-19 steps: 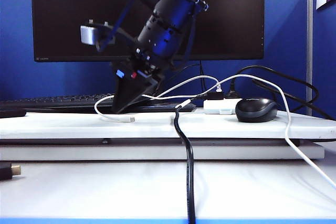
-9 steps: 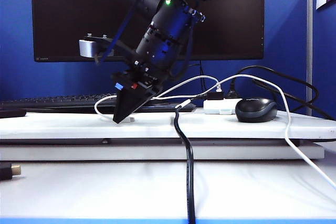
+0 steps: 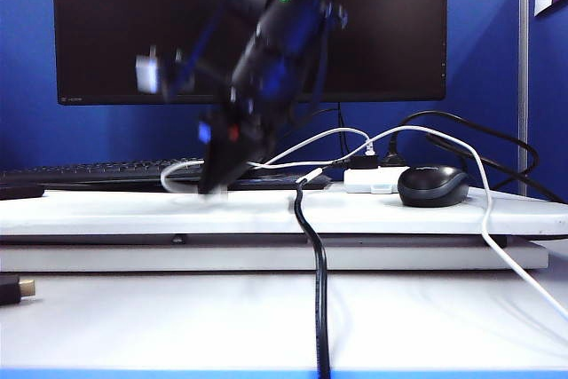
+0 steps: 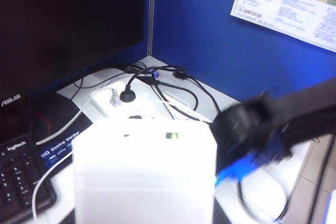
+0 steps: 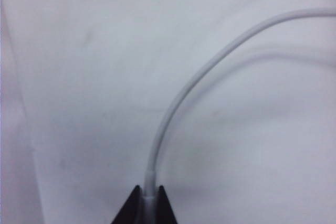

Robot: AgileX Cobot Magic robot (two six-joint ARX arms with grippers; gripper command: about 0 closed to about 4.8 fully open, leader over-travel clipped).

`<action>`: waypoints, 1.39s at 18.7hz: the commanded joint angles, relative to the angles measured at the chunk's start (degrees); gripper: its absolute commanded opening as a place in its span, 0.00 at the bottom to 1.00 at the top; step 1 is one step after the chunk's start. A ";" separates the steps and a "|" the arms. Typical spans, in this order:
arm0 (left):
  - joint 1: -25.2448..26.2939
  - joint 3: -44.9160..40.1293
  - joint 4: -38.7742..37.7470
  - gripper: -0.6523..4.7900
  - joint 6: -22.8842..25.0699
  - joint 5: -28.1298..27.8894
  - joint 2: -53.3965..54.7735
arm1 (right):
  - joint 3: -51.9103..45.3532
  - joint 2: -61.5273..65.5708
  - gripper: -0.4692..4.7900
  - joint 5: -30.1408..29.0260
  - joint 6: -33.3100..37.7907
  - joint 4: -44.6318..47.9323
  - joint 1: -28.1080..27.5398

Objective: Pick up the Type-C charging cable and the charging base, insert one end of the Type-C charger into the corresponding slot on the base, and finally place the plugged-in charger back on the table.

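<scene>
A: The right end effector is smeared by motion blur in the exterior view, so its tips cannot be made out there.

B: In the right wrist view only the black fingertips are seen, cut off by the picture's edge. The plug of the Type-C charging cable is hidden between them.

A: The left end effector is barely shown. The lower middle of the left wrist view is filled by the charging base, whose lower part is cut off by the edge.

B: Two small openings of that block are seen.
</scene>
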 commanded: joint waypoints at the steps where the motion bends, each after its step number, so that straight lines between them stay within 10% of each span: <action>1: 0.07 0.24 1.51 0.11 0.52 0.33 -0.90 | 4.00 -4.70 0.09 -0.26 5.55 -0.11 -1.90; 4: 0.07 0.24 2.27 0.11 0.48 0.31 -1.66 | 7.23 -8.59 0.09 -1.62 11.91 -1.53 -5.18; 10: 0.07 0.24 3.78 0.11 0.46 0.90 -2.73 | 10.23 -18.43 0.09 -22.16 35.50 7.17 -14.43; 14: 0.04 0.24 4.24 0.11 0.44 8.00 -2.69 | 10.23 -22.58 0.09 -37.18 61.81 33.42 -17.62; 18: 0.04 0.24 8.13 0.11 0.44 18.60 -2.67 | 10.23 -22.58 0.09 -40.06 81.92 54.90 -17.53; 26: 0.04 0.24 16.90 0.11 -2.82 21.03 -2.67 | 10.21 -22.64 0.09 -42.62 76.32 61.96 -7.54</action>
